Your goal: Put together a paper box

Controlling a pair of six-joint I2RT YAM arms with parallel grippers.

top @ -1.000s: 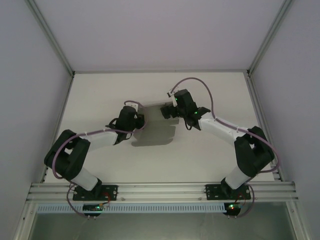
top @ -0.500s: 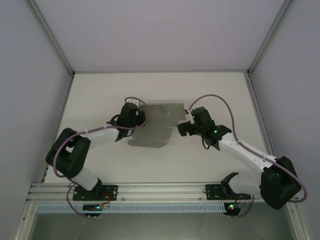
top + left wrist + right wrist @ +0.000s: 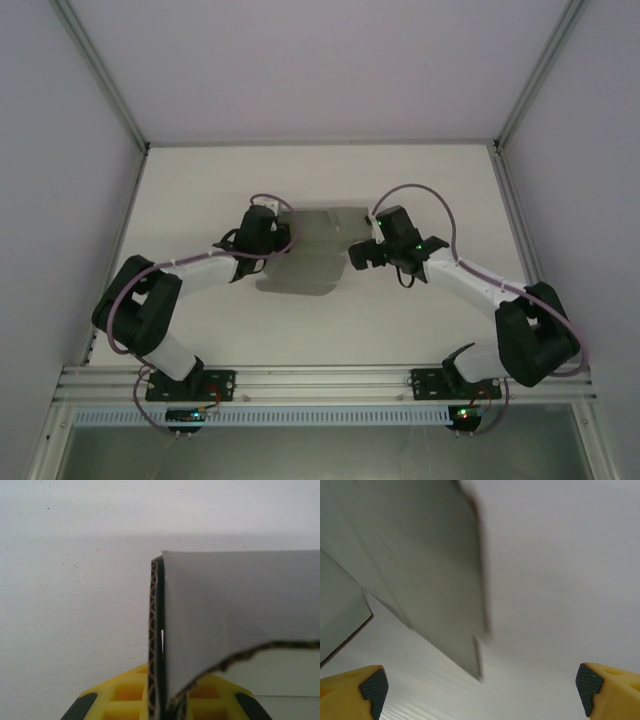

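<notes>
Since the last look, the right arm's elbow has been pulled in, and the right gripper has been brought a bit closer to the box, just by its right side. Its jaws are held wide, with nothing in them. The box is held up over the middle of the table, pinched tight at its left edge by the left gripper. It looks like light, thin, bendy card (a hard squeeze would likely crease it), so it is best taken by a flat flap edge, close to a fold.

Soft, even light (paper box blurred).
</notes>
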